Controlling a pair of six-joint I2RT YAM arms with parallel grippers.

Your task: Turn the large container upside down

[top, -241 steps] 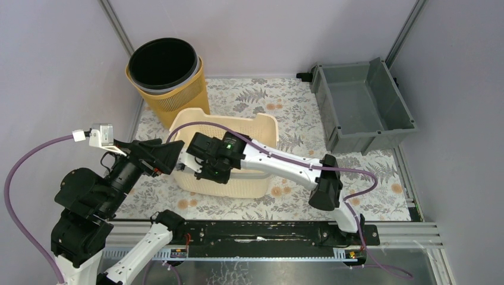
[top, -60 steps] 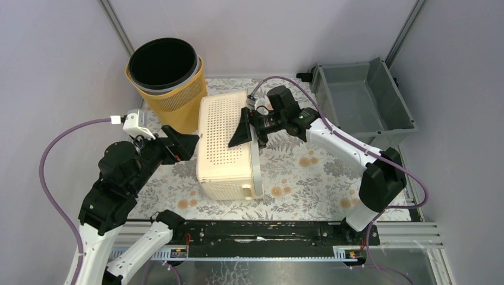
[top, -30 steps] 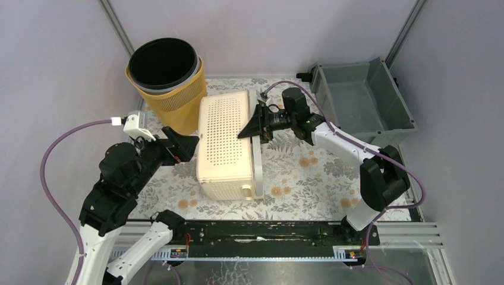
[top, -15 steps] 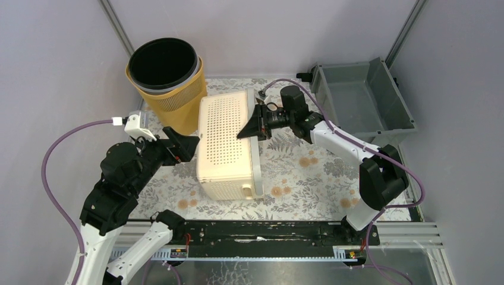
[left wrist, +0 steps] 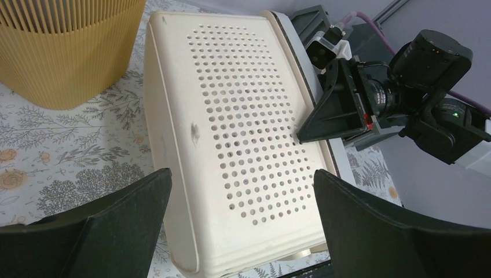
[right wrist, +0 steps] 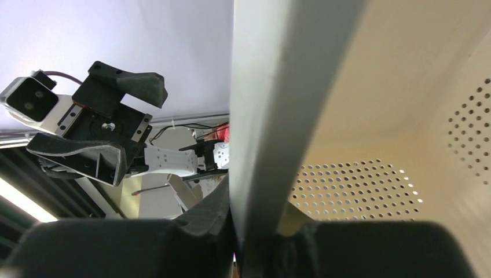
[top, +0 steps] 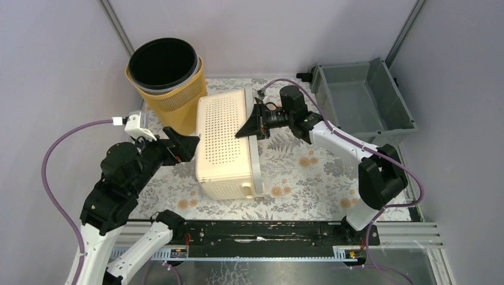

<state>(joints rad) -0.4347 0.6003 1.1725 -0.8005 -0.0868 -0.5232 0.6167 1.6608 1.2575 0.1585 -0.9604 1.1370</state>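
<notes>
The large cream perforated container (top: pixel 224 142) lies tipped over on the floral mat. Its holed long side faces up, its base faces left, and its open side faces right. My right gripper (top: pixel 249 126) is shut on the container's right rim (right wrist: pixel 278 116) and holds that edge off the mat; the rim runs between its fingers in the right wrist view (right wrist: pixel 263 231). My left gripper (top: pixel 181 145) is open and empty, hovering just left of the container. In the left wrist view its fingers frame the holed long side, apart from it, and the right gripper (left wrist: pixel 324 113) shows on the rim.
A tall yellow ribbed bin (top: pixel 166 77) with a black liner stands at the back left, almost touching the container's far corner; it also shows in the left wrist view (left wrist: pixel 63 46). A grey crate (top: pixel 362 107) sits at the back right. Purple walls enclose the mat.
Eight seconds ago the container stood upright; it now lies tipped with its base to the left. In the last second the right gripper nudged the rim slightly left. The left arm has come lower since eight seconds ago.
</notes>
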